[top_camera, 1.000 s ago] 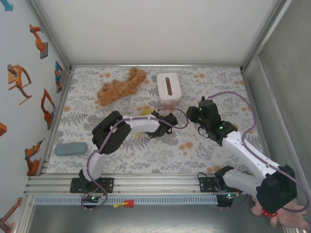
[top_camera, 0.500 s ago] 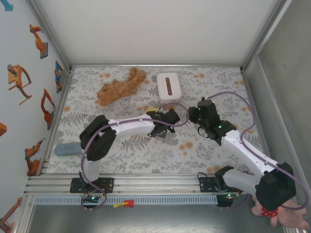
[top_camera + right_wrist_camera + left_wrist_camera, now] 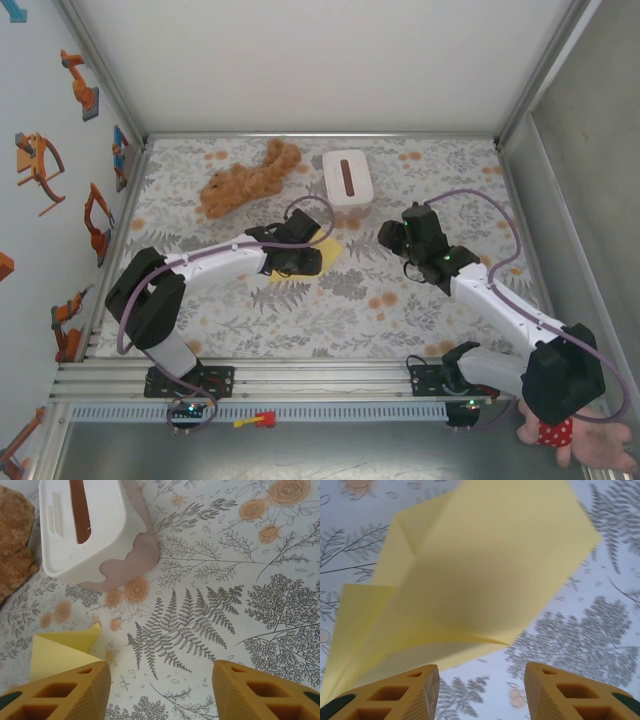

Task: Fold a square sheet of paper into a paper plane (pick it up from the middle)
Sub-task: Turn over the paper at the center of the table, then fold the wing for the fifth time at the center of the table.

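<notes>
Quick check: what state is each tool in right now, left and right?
Left tool: open, gripping nothing; the folded yellow paper sits just ahead of it.
Right tool: open, holding nothing.

light: bright, even, diffuse | shadows: faint; soft dim patch mid yellow paper (image 3: 470, 605) | blur: left wrist view soft, worst at 3 o'clock | right wrist, top: sharp

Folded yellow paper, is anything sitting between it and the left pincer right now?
Nothing visible. In the left wrist view the folded yellow paper lies just ahead of the left pincer, whose jaws stand open, with just bare floral tablecloth between them.
</notes>
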You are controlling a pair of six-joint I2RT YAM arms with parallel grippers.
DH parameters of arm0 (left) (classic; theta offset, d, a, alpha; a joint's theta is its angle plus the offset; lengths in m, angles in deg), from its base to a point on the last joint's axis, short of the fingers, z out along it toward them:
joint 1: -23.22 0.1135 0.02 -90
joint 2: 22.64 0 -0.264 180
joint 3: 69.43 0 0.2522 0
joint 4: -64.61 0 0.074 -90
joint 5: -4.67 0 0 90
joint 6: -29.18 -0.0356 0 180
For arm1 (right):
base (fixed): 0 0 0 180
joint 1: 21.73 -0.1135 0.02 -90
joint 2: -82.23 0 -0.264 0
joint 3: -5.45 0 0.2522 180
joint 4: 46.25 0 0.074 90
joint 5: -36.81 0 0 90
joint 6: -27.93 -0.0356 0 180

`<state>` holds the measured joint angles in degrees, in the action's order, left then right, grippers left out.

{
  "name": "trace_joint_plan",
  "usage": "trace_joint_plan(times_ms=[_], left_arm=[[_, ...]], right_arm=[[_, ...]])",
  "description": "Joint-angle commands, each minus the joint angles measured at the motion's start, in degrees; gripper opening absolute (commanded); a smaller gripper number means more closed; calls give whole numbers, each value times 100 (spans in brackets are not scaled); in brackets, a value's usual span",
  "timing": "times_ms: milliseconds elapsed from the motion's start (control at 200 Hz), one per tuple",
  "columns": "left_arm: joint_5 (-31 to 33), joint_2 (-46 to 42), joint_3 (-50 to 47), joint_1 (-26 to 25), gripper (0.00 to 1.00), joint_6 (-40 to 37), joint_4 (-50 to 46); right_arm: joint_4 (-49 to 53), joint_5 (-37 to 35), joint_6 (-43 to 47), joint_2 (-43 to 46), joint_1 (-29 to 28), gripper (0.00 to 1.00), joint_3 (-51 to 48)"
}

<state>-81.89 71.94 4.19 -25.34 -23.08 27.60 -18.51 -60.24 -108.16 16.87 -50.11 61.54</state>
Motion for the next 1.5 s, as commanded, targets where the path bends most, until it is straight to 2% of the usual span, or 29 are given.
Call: trace_joint_plan(times_ms=[0, 185, 516, 701, 861, 1117, 1337, 1497], left_arm=[[-517, -122, -138, 192, 49, -4, 308], [-511, 188, -65, 614, 49, -226, 375], [-822, 700, 121, 1012, 49, -282, 547], [-963, 743, 56, 1124, 49, -153, 654], [-1191, 836, -33, 1138, 46, 114, 719], [-1419, 804, -364, 1131, 32, 760, 770], [-1170, 811, -407, 1130, 28, 988, 527], [-1150, 864, -396, 1137, 26, 1034, 444]], right_arm=[[-202, 26, -91, 7, 39, 59, -49], [-282, 66, -29, 15, 22, 64, -85], [-291, 235, -153, -199, 26, 62, -15], [-437, 682, -211, -507, 26, 60, 65], [-985, 1222, -833, -885, -26, 56, -146], [-1906, 1490, -1912, -1358, -609, 51, -466], [-2679, 1358, -2608, -2004, -1219, 49, -570], [-3159, 1531, -2885, -2604, -1416, 40, -438]])
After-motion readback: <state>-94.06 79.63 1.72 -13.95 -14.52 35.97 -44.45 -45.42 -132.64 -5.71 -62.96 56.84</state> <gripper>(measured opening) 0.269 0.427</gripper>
